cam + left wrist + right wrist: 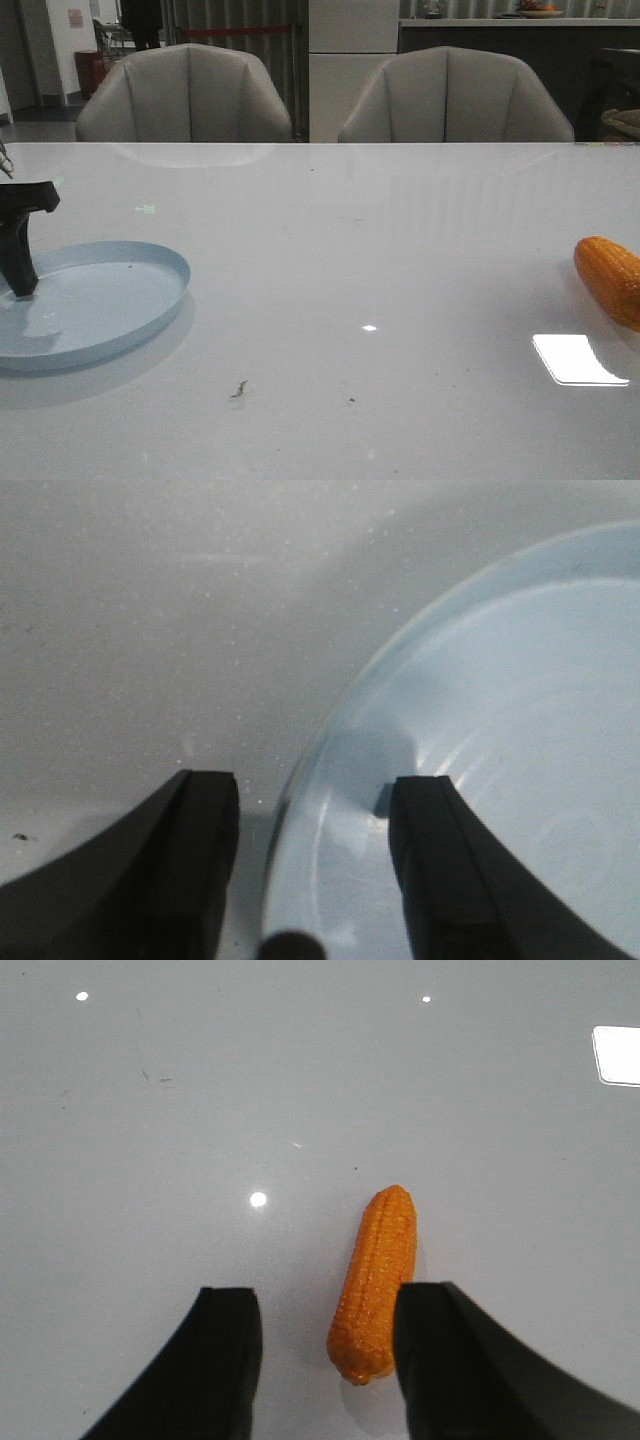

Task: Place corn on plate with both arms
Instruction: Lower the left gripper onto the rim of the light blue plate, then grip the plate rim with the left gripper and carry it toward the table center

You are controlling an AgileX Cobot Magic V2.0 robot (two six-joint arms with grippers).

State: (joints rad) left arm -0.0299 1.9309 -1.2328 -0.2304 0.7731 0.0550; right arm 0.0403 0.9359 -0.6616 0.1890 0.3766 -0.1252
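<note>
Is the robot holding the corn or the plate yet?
No, neither. The right gripper is open with the corn lying loose on the table, well below its fingers. The left gripper is open astride the plate rim, not pinching it.

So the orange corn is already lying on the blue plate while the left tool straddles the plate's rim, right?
Not quite. The corn lies on the bare table, far to the right of the plate, as the front view shows. The left tool does straddle the plate's rim.
</note>
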